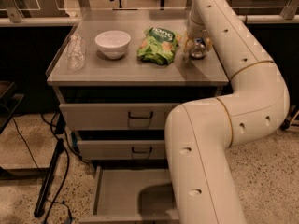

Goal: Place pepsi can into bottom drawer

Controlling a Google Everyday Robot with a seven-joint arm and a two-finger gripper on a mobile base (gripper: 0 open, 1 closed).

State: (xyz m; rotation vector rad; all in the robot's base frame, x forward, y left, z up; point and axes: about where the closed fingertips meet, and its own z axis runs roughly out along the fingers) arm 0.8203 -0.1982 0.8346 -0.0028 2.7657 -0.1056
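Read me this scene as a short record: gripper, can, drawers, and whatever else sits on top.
gripper: two-finger gripper, down at the can, right rear of the cabinet top
can: small blue aluminium pepsi can, not in a drawer
bottom drawer: deep grey metal bottom drawer, pulled open
upper drawers: both shut
other items: white bowl, green chip bag, clear plastic bottle
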